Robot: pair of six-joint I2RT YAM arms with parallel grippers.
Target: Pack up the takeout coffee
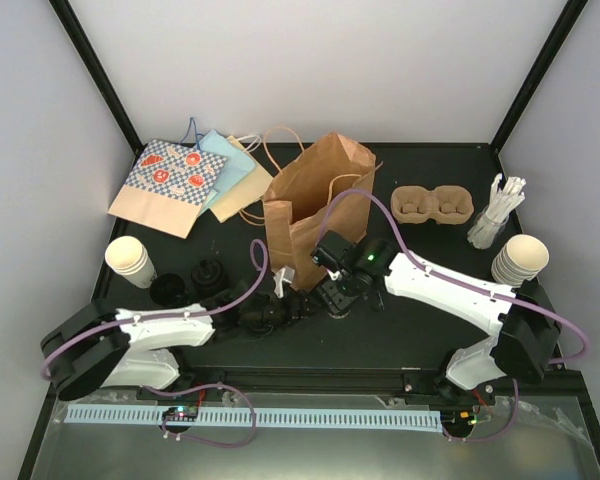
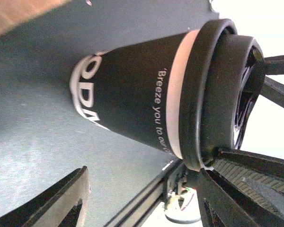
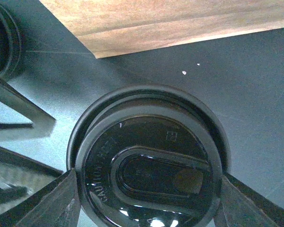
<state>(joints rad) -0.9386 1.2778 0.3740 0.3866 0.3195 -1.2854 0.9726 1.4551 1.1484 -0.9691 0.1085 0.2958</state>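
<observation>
1 cup (image 2: 128,109), its black lid (image 3: 151,175) seemingly pinched by the right gripper (image 3: 146,196), left gripper (image 1: 283,306) spread.

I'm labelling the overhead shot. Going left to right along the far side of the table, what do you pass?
Flat patterned paper bags → standing brown paper bag → cup carrier → bundle of white sticks.

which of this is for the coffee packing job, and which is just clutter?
Job: lidded black cup, left cream cup stack, right cream cup stack, loose black lids, pulp carrier.
Lying about: brown paper bag, patterned paper sleeves, white wrapped sticks.
</observation>
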